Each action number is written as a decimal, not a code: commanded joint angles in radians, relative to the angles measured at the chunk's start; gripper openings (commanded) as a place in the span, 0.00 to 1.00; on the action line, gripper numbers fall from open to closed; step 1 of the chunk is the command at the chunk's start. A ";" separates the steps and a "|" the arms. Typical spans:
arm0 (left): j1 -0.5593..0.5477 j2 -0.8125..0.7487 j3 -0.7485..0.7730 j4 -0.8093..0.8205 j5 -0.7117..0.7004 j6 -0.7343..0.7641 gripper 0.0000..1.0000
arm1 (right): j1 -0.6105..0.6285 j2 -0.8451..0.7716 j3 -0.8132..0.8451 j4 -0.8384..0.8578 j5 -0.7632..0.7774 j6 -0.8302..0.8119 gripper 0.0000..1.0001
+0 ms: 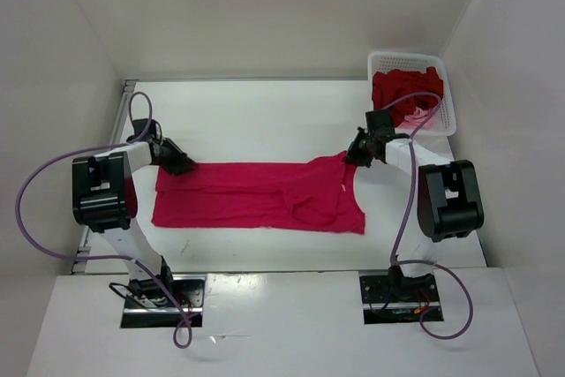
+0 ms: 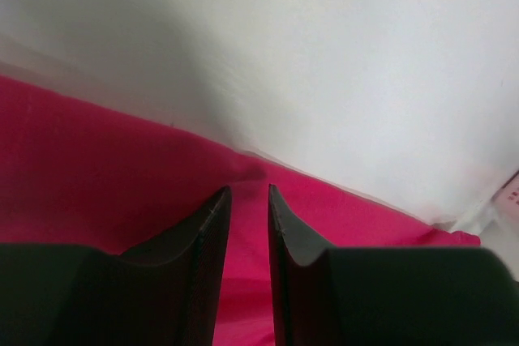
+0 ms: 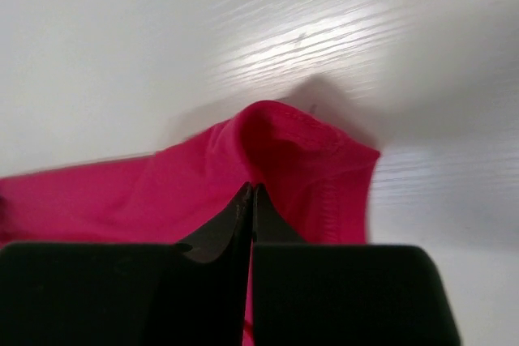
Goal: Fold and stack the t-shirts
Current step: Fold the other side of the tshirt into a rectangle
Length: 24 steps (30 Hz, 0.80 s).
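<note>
The magenta-red t-shirt (image 1: 247, 196) lies folded into a long band on the table, nearer than the white mesh basket (image 1: 449, 94) and to its left. The right gripper (image 1: 357, 154) is clamped on the shirt's far corner, the one closest to the basket, with cloth puckered at its tips. The left gripper (image 1: 181, 165) sits at the far corner farthest from the basket, jaws narrow — whether cloth is pinched I cannot tell. To fold well, make that grip sure, then lift both corners level with the edge taut — drawing away from the basket, where the dark crimson t-shirt (image 1: 402, 86) lies.
</note>
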State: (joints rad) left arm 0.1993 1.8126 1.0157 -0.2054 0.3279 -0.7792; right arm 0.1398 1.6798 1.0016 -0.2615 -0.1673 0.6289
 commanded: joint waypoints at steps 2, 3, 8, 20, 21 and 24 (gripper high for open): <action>0.046 0.024 -0.048 0.011 -0.075 -0.025 0.33 | -0.046 -0.032 -0.015 0.004 0.088 0.008 0.01; 0.046 0.013 -0.048 0.011 -0.075 -0.034 0.33 | -0.046 -0.022 -0.015 0.004 0.088 0.008 0.01; 0.046 -0.028 -0.039 0.011 -0.046 -0.046 0.33 | -0.046 0.027 0.005 0.016 0.060 0.017 0.07; 0.012 -0.363 -0.097 -0.086 -0.035 -0.034 0.46 | -0.016 -0.250 -0.041 -0.130 0.063 -0.006 0.46; 0.012 -0.380 -0.109 -0.086 -0.035 -0.034 0.46 | -0.006 -0.261 -0.058 -0.130 0.051 0.005 0.38; 0.012 -0.404 -0.143 -0.086 -0.058 -0.022 0.46 | 0.052 -0.282 -0.136 -0.116 0.023 0.023 0.04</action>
State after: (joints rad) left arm 0.2111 1.4235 0.9112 -0.2619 0.3042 -0.8146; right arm 0.1429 1.4075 0.9295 -0.3401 -0.1230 0.6422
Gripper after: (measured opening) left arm 0.455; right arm 0.074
